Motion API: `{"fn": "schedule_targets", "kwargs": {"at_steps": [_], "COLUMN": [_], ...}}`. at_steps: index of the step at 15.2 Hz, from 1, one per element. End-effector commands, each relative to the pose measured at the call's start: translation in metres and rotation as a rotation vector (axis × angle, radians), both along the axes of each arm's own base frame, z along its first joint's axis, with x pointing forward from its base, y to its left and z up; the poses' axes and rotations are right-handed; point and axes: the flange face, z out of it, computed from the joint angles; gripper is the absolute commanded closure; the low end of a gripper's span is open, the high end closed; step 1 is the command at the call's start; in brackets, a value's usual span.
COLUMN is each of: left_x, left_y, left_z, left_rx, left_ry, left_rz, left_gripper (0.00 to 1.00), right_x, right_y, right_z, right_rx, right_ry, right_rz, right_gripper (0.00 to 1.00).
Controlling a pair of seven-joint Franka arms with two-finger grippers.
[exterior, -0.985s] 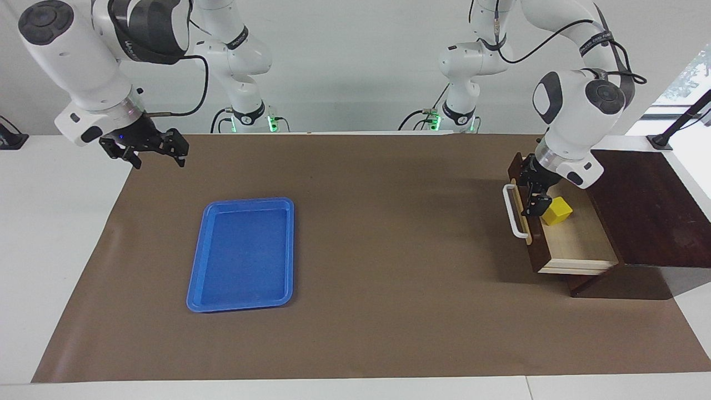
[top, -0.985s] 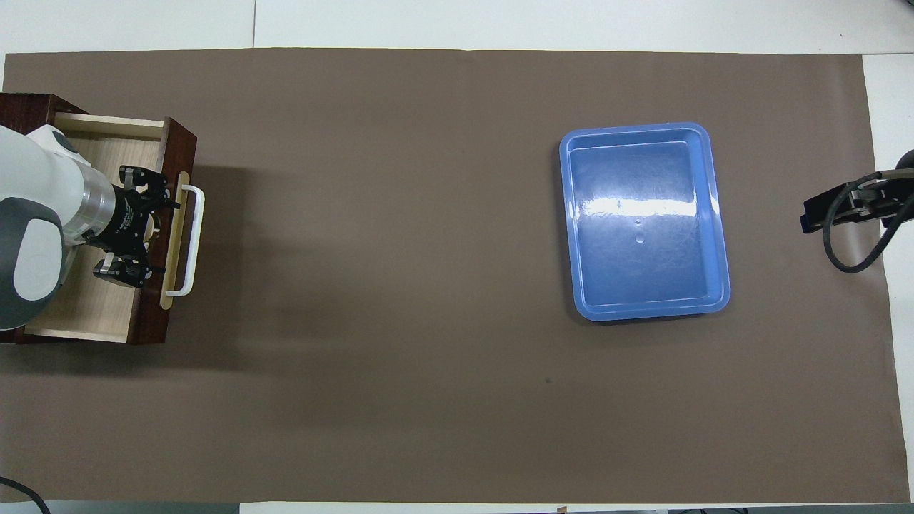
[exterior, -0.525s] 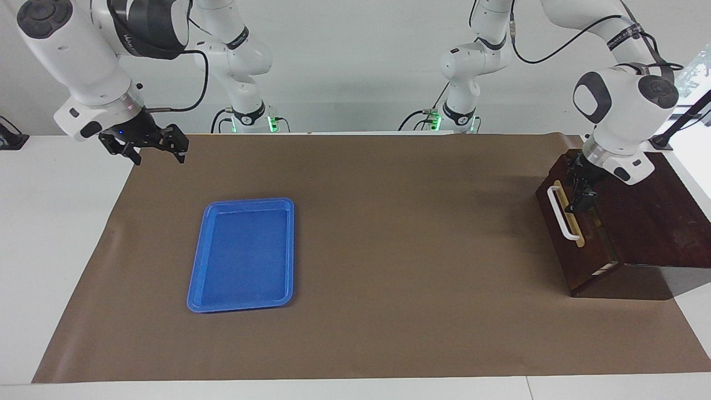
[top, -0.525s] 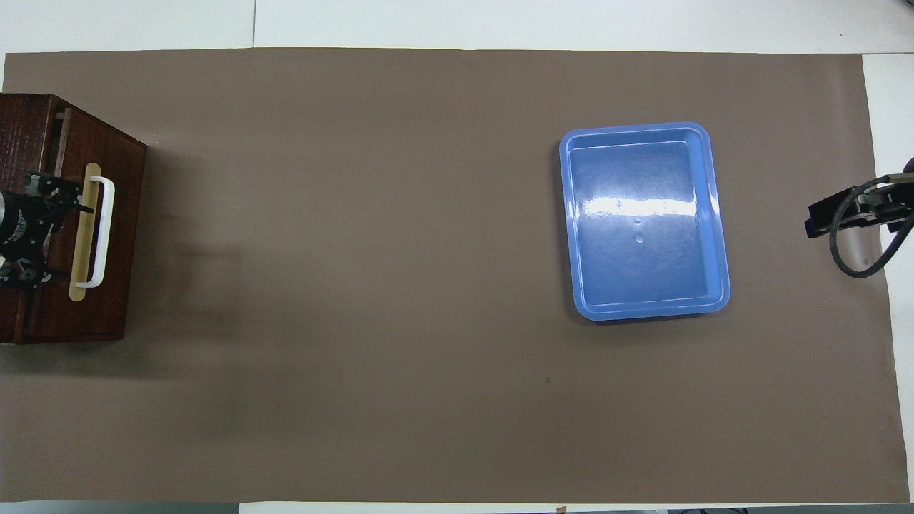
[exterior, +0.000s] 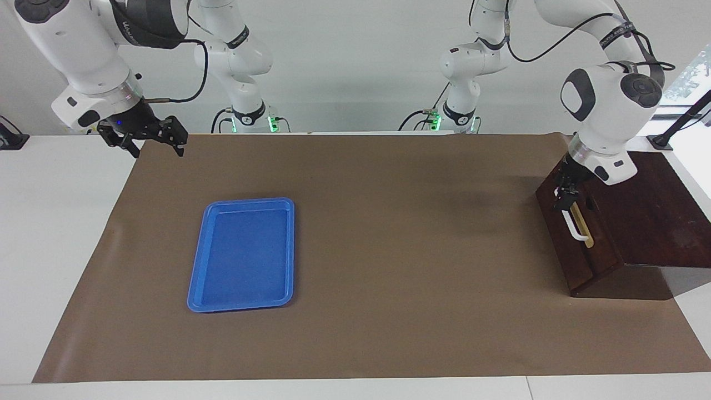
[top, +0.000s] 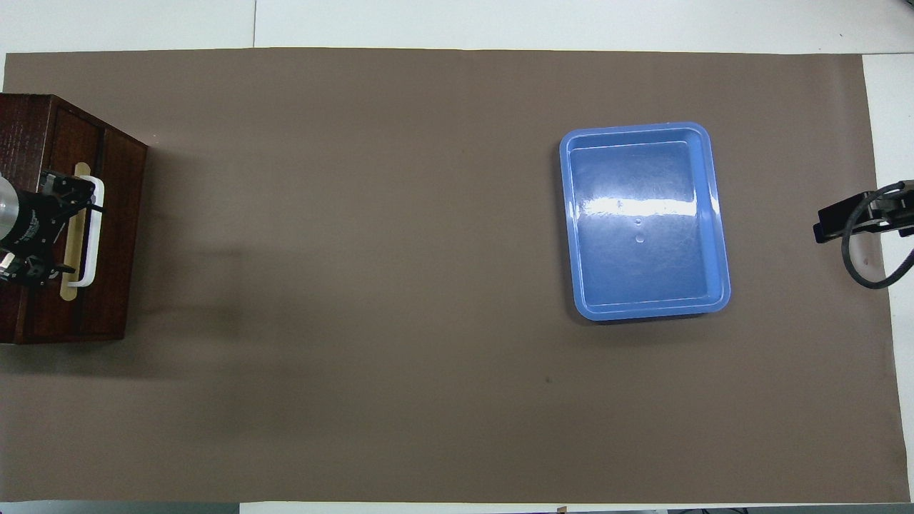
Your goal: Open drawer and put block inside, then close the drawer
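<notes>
The dark brown drawer sits flush in its dark wooden box at the left arm's end of the table. Its white bar handle faces the middle of the table and also shows in the overhead view. The yellow block is hidden; none of it shows. My left gripper is open at the drawer front, against the end of the handle nearer to the robots; from overhead its fingers spread along the tan strip. My right gripper is open and empty, raised over the table's edge at the right arm's end, waiting.
A blue plastic tray lies empty on the brown mat toward the right arm's end, also seen from overhead. The brown mat covers most of the white table.
The drawer, open a second ago with the yellow block lying in it, has slid shut into the box and hides the block. My left gripper moved with the drawer front. My right gripper rose slightly.
</notes>
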Motion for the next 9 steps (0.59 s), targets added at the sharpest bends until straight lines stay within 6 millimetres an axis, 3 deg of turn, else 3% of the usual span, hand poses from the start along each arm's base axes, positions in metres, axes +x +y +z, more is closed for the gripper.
{"fn": "schedule_targets", "kwargs": {"at_steps": [1, 5, 9], "left_x": [-0.012, -0.015, -0.019], "left_y": [-0.035, -0.049, -0.061], "left_z": [0.041, 0.087, 0.087], "left_rx": [-0.016, -0.099, -0.117], "left_ry": [0.015, 0.098, 0.138], "left_rz": [-0.209, -0.552, -0.787], "left_gripper": [0.0, 0.0, 0.0], "right_x": [-0.009, -0.014, -0.015], "right_y": [-0.003, -0.003, -0.005], "right_z": [0.0, 0.006, 0.007], "right_rx": [0.01, 0.01, 0.01], "right_ry": [0.015, 0.012, 0.01], "right_rz": [-0.019, -0.018, -0.021], "right_gripper": [0.0, 0.0, 0.0]}}
